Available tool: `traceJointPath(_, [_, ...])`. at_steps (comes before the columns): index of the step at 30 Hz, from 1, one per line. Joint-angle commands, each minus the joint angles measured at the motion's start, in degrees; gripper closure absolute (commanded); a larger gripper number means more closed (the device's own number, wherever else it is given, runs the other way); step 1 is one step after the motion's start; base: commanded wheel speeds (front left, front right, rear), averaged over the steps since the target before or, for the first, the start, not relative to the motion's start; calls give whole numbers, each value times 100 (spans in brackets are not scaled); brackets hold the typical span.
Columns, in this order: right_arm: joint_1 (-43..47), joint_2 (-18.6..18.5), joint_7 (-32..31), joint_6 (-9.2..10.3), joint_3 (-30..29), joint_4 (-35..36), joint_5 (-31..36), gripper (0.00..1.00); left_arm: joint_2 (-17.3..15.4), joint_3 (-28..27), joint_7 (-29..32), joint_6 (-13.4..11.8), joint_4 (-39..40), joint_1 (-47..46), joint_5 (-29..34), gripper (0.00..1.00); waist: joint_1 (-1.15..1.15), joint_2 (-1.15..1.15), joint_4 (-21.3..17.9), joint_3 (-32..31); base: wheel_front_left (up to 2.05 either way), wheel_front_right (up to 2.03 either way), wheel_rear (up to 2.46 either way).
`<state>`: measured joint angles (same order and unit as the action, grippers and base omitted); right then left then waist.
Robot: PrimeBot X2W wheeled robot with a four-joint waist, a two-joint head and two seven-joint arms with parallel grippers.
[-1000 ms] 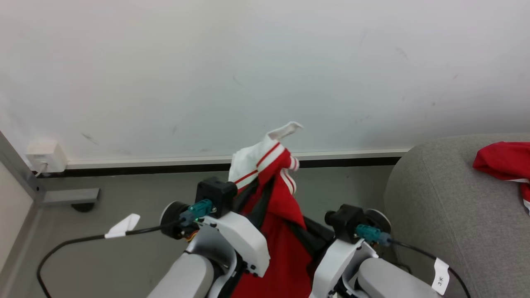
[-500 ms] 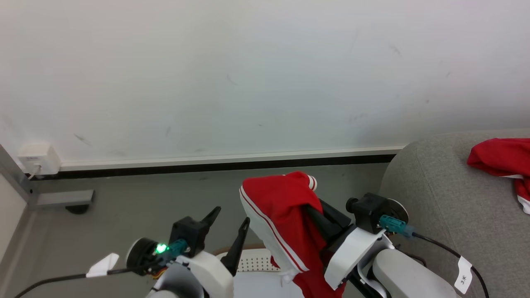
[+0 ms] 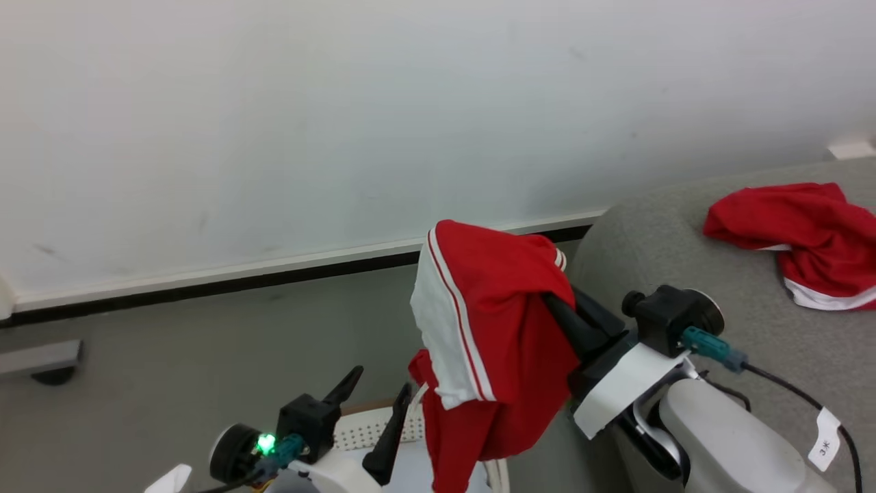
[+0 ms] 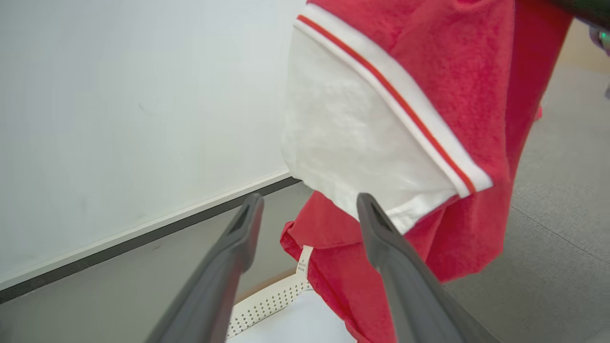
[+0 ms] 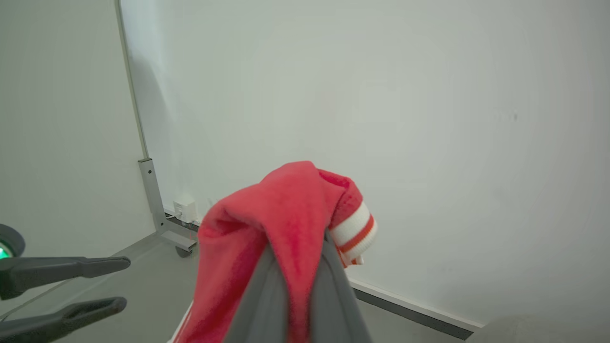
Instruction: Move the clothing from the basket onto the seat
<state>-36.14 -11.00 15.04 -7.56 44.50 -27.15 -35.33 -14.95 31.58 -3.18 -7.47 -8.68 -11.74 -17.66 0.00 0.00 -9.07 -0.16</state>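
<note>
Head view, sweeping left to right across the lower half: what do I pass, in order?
Grey stand foot → open left claw → red garment hanging from the right claw → right claw, shut on it → second red garment lying on the seat.

Red garment [image 3: 493, 329] (white side panel, thin stripe trim) hanging draped in air, lower end dangling over white perforated basket [image 3: 363, 428]. Second red garment [image 3: 801, 233] lying crumpled on grey seat [image 3: 657, 239].
</note>
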Motion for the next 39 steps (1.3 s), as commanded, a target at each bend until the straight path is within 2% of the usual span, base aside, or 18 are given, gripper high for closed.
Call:
traceJointPath(1, [-43,-35,20,15,-14,38,17,100,-10,-19,-36,-9,24,-1,22,0,0,0,-282,76,0,0,0])
traceJointPath(10, [-195,-537,19,15,-358,379,147,100,147,121,-139,72,119,-203,-5,0,0,0,-1303,384,0,0,0])
traceJointPath(16, [-497,-989,19,15,-842,451,95,100,329,318,-177,212,168,-607,127,0,0,0,-1507,905,0,0,0])
traceJointPath(23, [-1562,-1649,19,15,-1494,121,114,100,423,504,-130,403,157,-1194,285,0,0,0,-1203,1812,0,0,0])
traceJointPath(30, [-2874,-2331,10,15,-2638,-830,417,100,433,580,-110,511,145,-1743,467,0,0,0,-667,2757,0,0,0])
traceJointPath(34, [-3278,-2489,10,15,-3276,-1688,849,100,497,629,-189,584,163,-1969,502,0,0,0,-377,3122,0,0,0])
traceJointPath(37, [-3282,-2475,10,15,-3776,-2280,1133,100,573,658,-308,600,128,-2049,492,0,0,0,-206,3244,0,0,0])
traceJointPath(39, [-3055,-2334,9,15,-4046,-2658,1345,100,599,658,-388,584,63,-2075,485,0,0,0,-146,3269,0,0,0])
